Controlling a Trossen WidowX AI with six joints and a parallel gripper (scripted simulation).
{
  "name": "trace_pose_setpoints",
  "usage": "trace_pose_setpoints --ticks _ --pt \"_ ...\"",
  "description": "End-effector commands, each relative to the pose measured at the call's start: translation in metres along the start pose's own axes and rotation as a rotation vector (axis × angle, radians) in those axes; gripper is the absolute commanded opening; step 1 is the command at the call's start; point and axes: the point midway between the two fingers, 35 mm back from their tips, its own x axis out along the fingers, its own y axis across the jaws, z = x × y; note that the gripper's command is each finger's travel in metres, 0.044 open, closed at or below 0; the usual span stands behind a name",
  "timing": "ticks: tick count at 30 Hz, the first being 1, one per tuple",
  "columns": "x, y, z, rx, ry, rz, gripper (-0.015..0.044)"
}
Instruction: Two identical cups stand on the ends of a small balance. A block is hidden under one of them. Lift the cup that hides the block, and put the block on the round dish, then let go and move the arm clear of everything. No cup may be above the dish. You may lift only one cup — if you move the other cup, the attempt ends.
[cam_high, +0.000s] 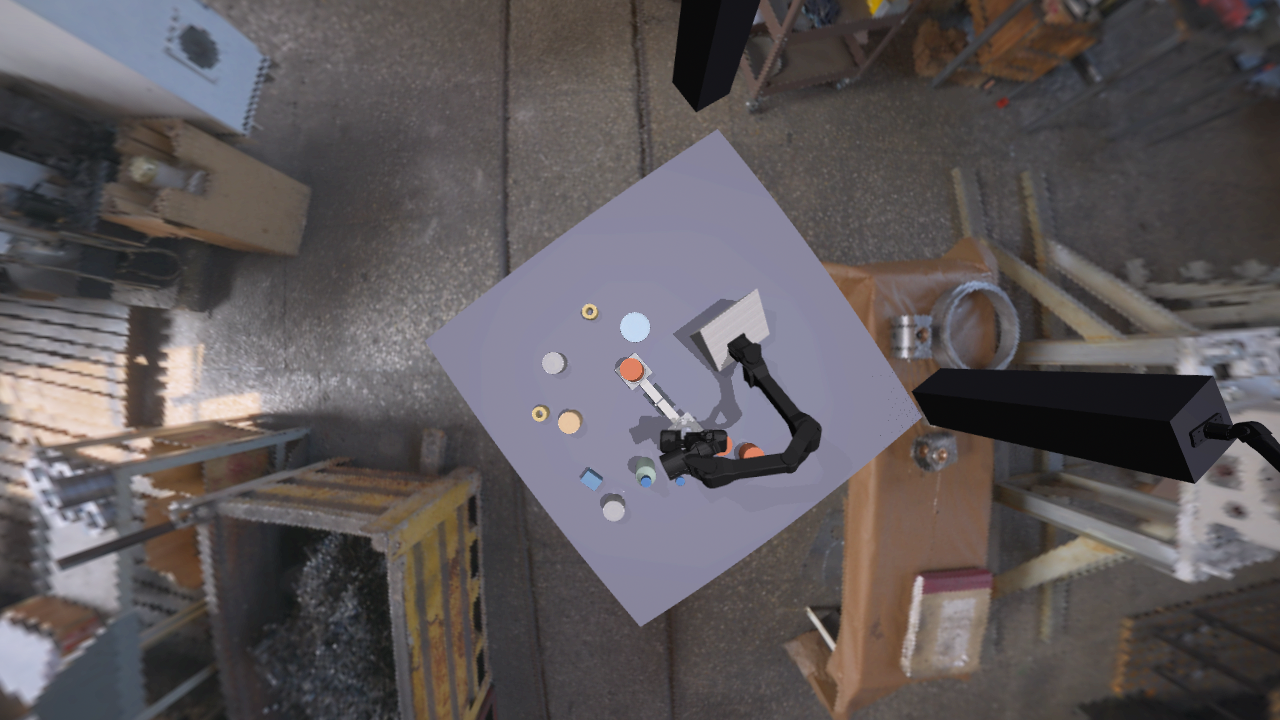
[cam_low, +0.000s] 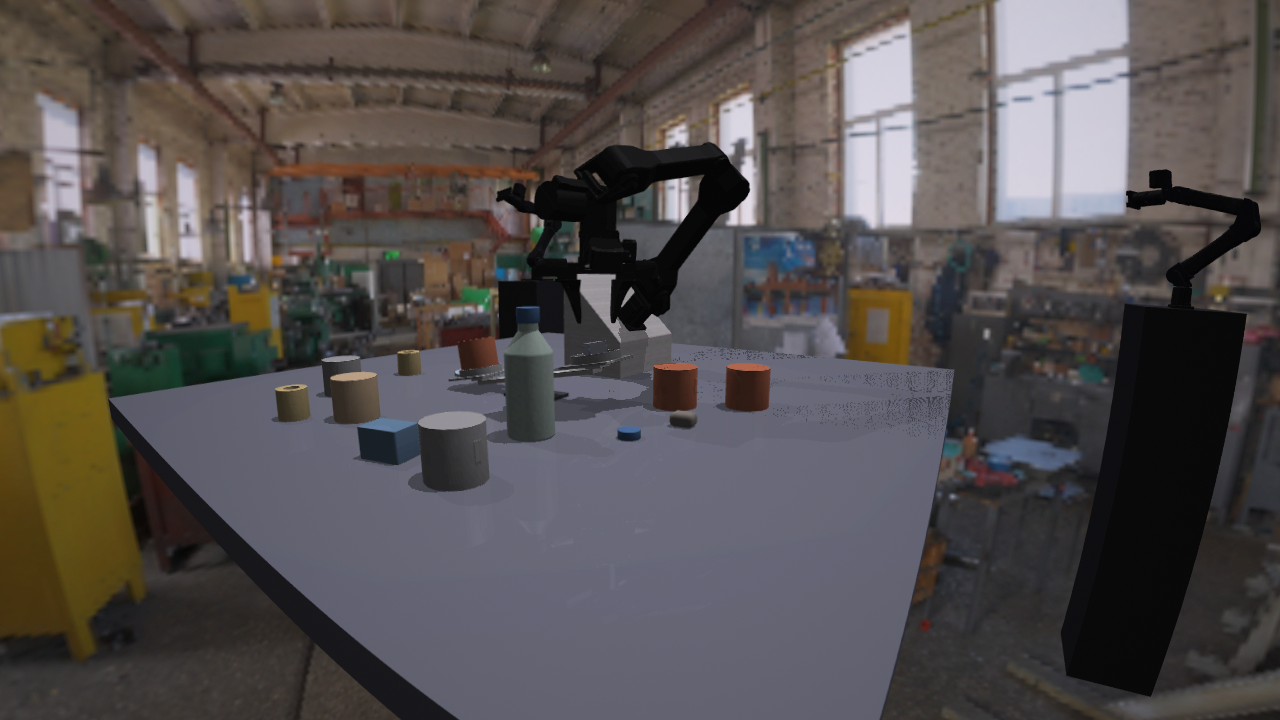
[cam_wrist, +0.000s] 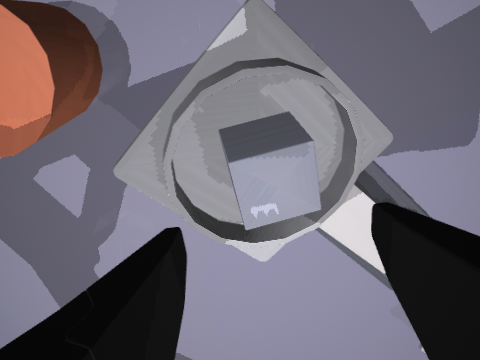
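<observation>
One block below our open hand

We count one block beneath it, seemingly ahead of the fingertips.

Cups listed in orange-red, block in pale blue-grey, round dish in plain light blue, bottle in grey-green, its cap in dark blue, gripper fingers finished in black, tabletop in greyish lavender
</observation>
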Motion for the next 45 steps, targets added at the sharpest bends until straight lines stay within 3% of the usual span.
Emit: trace_pose_setpoints --ticks 1,39,43,45 --pt "0.0 -0.003 0.0 -0.09 -0.007 0.017 0.026" --pt "0.052 -0.001 0.0 -0.091 -0.009 0.017 0.026" --pt "0.052 -0.001 0.0 -0.091 -0.009 0.017 0.0155" --pt "0.052 -0.001 0.0 -0.091 -0.009 0.017 0.0142"
